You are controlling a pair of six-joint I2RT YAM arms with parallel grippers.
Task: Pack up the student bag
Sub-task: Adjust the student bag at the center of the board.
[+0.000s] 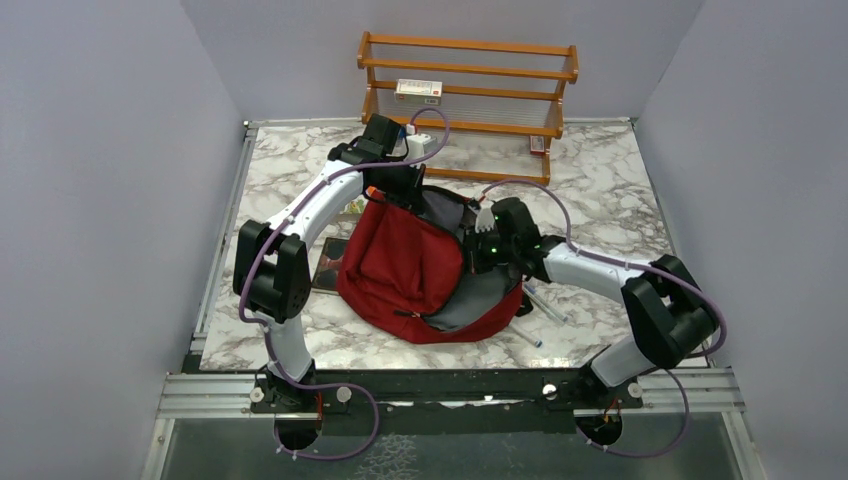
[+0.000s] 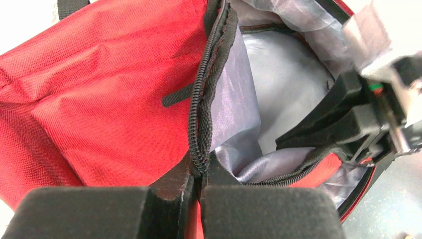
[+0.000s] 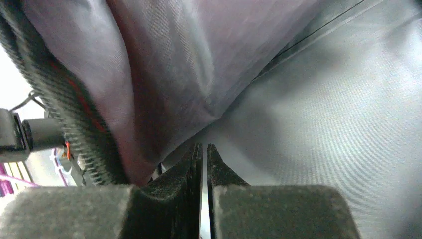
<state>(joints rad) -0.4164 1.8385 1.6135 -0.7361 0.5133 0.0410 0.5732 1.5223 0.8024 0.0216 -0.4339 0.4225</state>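
Note:
The student bag point(image 1: 400, 265), a dark-red backpack with grey lining, lies in the middle of the table with its mouth held open toward the right. My left gripper point(image 1: 400, 195) is at the bag's far rim; in the left wrist view it point(image 2: 201, 172) is shut on the black zipper edge point(image 2: 201, 99). My right gripper point(image 1: 470, 250) reaches into the opening from the right. In the right wrist view it point(image 3: 204, 147) is closed to a thin slit, with the grey lining point(image 3: 323, 99) folding in at its tips. The right gripper's black fingers point(image 2: 318, 124) show over the grey lining.
A wooden rack point(image 1: 467, 90) stands at the back with a small box point(image 1: 418, 89) on a shelf. A dark book point(image 1: 328, 265) lies partly under the bag's left side. Pens point(image 1: 545, 305) lie on the marble right of the bag. Walls close in both sides.

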